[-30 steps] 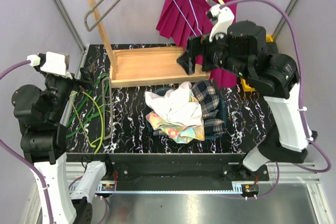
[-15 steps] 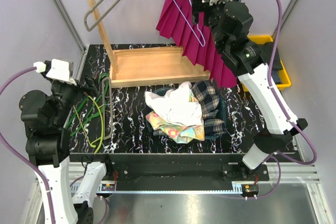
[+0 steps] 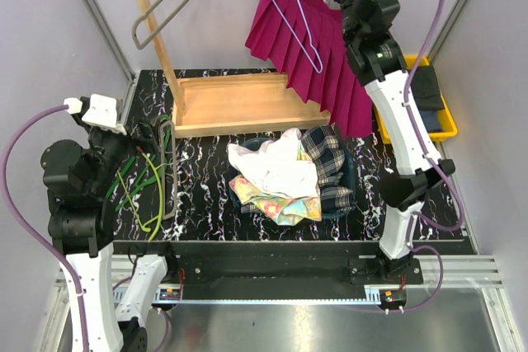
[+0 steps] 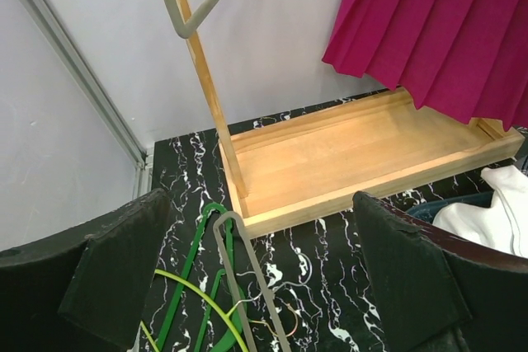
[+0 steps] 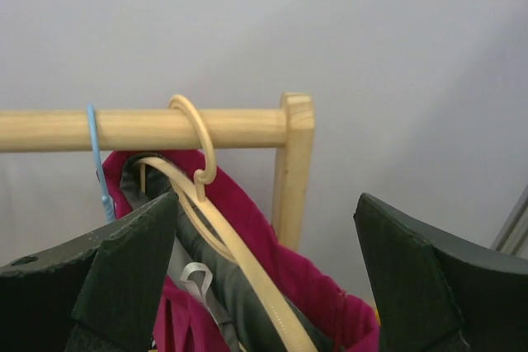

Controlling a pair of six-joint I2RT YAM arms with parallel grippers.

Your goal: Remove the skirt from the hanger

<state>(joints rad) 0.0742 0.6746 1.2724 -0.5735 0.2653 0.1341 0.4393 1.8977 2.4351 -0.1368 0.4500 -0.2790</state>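
- Skirt (image 3: 307,51): magenta, pleated, hanging on the cream hanger (image 5: 216,224), its hem low over the right end of the rack base (image 4: 355,154).
- Hanger hook is looped over the wooden rail (image 5: 165,128), near the rail's right post. A dark garment hangs inside the skirt's waist.
- Blue hanger (image 5: 96,146) hooks on the same rail, just left of the cream one.
- My right gripper (image 5: 264,204) is up at the rail, jaws spread wide, pinching nothing. The cream hanger's arm and the skirt's waist sit between my fingers (image 5: 124,269); I cannot tell whether either pad touches cloth.
- My left gripper (image 4: 260,204) is high above the table's left side, jaws spread wide and empty, above the green hangers (image 4: 211,206) lying on the marbled top.
- Clothes pile (image 3: 276,166) lies mid-table, in front of the rack base: white, checked and floral pieces.
- Yellow tray (image 3: 445,125) sits at the far right, behind my right arm.
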